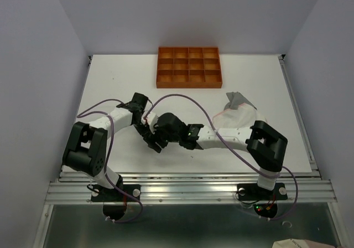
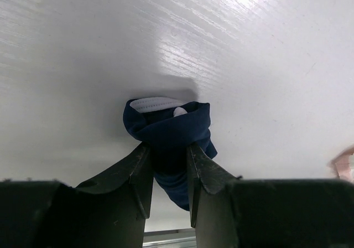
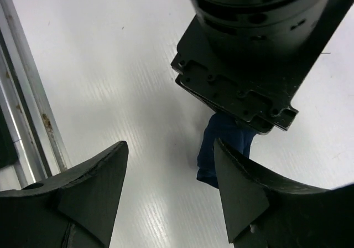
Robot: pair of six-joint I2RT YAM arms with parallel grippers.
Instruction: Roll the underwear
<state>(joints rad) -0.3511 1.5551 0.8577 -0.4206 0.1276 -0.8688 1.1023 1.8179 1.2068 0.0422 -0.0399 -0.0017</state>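
— Where is the navy blue cloth underwear with white trim (image 2: 168,120)?

— It is bunched into a small bundle on the white tabletop (image 2: 265,65), near the front edge and between the two arms. The left jaws are clamped on its near end, one finger on each side.

— And the right jaws?

— They stand wide apart with nothing held, just beside the left wrist housing (image 3: 249,54). A fold of navy cloth shows beneath that housing.

— The other garments?

— A plain grey cloth garment (image 1: 238,99) lies against a thin pale garment (image 1: 243,115) on the right side of the tabletop, well apart from the bundle. An orange plastic tray (image 1: 188,85) of square compartments sits at the far edge.
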